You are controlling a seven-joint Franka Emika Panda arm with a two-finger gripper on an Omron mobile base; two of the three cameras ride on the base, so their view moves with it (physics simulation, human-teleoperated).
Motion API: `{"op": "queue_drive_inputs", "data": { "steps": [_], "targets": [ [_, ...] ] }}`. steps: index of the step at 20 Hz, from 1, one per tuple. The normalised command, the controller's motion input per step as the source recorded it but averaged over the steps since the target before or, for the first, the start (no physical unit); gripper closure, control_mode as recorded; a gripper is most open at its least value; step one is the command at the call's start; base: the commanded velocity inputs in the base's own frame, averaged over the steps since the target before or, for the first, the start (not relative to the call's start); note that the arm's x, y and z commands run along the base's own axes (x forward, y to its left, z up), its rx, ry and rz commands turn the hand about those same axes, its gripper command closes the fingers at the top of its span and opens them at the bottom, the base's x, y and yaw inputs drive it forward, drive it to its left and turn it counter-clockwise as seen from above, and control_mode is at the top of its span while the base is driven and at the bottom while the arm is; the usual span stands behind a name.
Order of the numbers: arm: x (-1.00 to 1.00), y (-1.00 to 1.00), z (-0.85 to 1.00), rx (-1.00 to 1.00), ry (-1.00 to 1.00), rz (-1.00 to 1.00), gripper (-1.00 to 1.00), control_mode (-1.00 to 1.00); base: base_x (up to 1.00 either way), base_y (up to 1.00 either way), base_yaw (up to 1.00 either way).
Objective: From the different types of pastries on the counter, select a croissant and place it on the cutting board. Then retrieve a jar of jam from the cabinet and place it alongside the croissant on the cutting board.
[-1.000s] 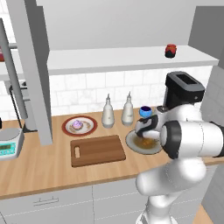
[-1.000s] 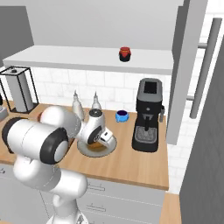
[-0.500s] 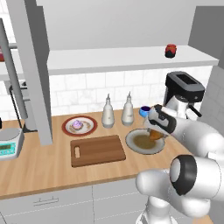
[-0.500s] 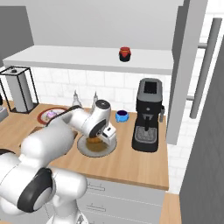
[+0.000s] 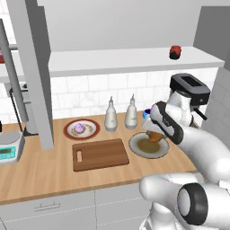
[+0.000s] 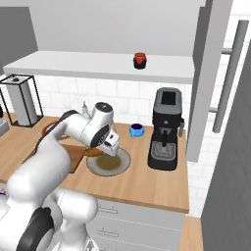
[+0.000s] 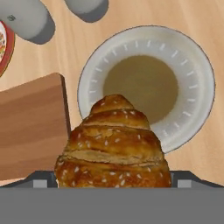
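One pastry is now in hand. The gripper (image 5: 157, 130) is closed on the croissant (image 5: 155, 136), jaws set wide across its body. In the hand view the croissant (image 7: 114, 144) sits between the two finger tips, with the white plate (image 7: 192, 74) below it, where I see only a brownish centre.

As a second ago, the elbow is in the foreground and the forearm reaches forward over the plate. The croissant no longer lies on the plate; I judge it lifted clear, though the gap beneath it is hard to read.

I read the pick as complete and the transfer as about to start. The cutting board (image 5: 99, 154) lies on the counter (image 5: 45, 175) just beside the plate, on the robot's left, and nothing rests on it. In the hand view its edge (image 7: 30, 127) is near the croissant.

The cupcake (image 5: 80, 129) sits on its own plate, well apart. The jar of jam (image 5: 175, 52) stands on the cabinet shelf (image 5: 112, 60), untouched.

Caution: a grip this wide on a rounded pastry may slip, so I keep the traverse level.
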Motion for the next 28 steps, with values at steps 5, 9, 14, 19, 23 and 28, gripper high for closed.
{"op": "queue_drive_inputs", "data": {
  "steps": [5,9,14,19,23,28],
  "targets": [
    [-0.08,0.90,0.03,-0.12,0.01,0.24,1.00,-1.00,0.00,0.00,0.00],
    [-0.01,0.92,-0.02,-0.14,0.00,0.37,1.00,-1.00,0.00,0.00,0.00],
    [0.00,0.76,-0.01,-0.09,0.00,0.37,1.00,-1.00,0.00,0.00,0.00],
    [0.00,0.56,0.00,0.00,0.00,0.32,1.00,-1.00,0.00,0.00,0.00],
    [0.00,0.65,-0.02,-0.01,0.00,0.28,1.00,-1.00,0.00,0.00,0.00],
    [0.10,0.55,-0.02,-0.09,-0.07,0.23,1.00,-1.00,0.00,0.00,0.00]
  ]
}}
